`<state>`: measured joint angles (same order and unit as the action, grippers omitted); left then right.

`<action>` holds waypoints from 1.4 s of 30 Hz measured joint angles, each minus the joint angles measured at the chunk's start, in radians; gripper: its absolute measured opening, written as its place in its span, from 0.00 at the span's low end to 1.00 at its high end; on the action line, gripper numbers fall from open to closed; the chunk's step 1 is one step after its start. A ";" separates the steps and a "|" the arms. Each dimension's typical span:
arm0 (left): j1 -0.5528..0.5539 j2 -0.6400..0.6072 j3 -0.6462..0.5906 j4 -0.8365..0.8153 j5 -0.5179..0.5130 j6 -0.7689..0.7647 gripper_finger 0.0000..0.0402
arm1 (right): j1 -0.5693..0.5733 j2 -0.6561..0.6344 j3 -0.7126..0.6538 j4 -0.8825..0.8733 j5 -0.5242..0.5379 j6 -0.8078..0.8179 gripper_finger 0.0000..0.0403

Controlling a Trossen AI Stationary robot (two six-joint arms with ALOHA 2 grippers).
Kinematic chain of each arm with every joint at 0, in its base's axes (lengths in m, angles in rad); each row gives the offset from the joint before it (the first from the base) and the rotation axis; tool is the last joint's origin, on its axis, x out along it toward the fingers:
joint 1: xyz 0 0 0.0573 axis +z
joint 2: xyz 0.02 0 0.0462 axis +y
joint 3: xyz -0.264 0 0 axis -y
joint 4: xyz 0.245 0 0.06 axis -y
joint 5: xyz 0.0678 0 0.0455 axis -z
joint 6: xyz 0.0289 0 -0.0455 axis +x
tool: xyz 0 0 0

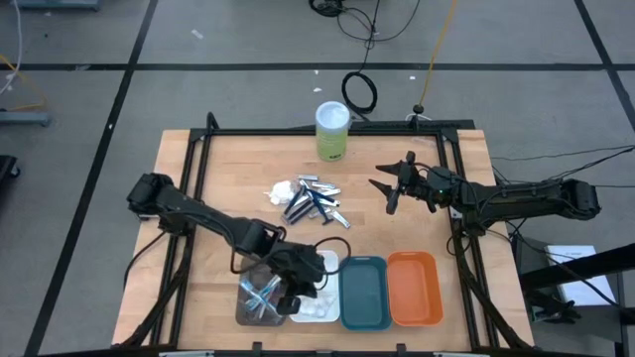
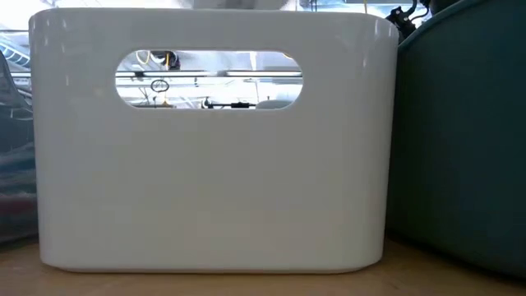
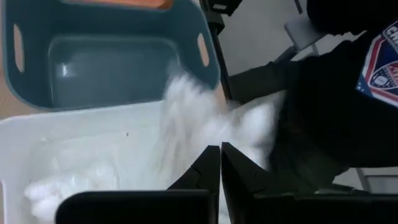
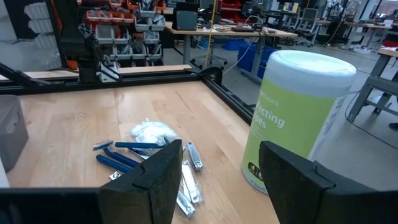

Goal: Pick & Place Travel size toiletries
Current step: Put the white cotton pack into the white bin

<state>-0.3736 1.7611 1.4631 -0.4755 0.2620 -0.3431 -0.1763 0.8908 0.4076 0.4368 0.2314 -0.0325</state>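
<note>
My left gripper point(image 3: 220, 163) over white tray point(image 1: 327, 266), fingers nearly closed, holding nothing I think; blurry wad point(image 3: 186, 118) might bounce out. Right gripper point(image 4: 221, 180) half open, empty, waiting far right.

Wooden table point(image 1: 223, 169): trays point(image 1: 415, 290), canister point(image 1: 332, 131), toiletries point(image 1: 310, 200)

Two dark jointed arms, black cables alongside, blunt black two-fingered end effectors.

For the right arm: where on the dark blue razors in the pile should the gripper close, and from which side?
Probably across a handle, from straight above. The dark blue razors lie flat on the table, long and thin, beside the white wad and the silver tools. The ones at the pile's edge leave room for the fingers. The right gripper is open.
</note>
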 joint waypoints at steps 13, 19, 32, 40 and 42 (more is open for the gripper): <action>0.053 -0.032 0.000 -0.127 -0.013 0.002 0.29 | 0.001 0.000 0.000 0.000 0.000 0.011 0.50; 0.102 -0.154 0.000 -0.413 -0.403 -0.007 0.33 | 0.001 0.000 0.000 -0.001 0.000 0.010 0.50; 0.317 -0.314 -0.193 -0.539 -0.626 -0.081 0.34 | 0.001 0.000 0.000 -0.003 0.000 0.005 0.50; 0.613 -0.360 -0.540 -0.303 -0.429 0.024 0.53 | 0.001 0.000 0.000 -0.002 0.000 0.013 0.50; 0.681 -0.362 -0.589 -0.278 -0.421 0.073 0.59 | 0.001 0.000 0.000 -0.002 0.000 0.013 0.50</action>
<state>0.3075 1.3995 0.8738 -0.7532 -0.1594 -0.2702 -0.1757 0.8909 0.4076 0.4350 0.2319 -0.0193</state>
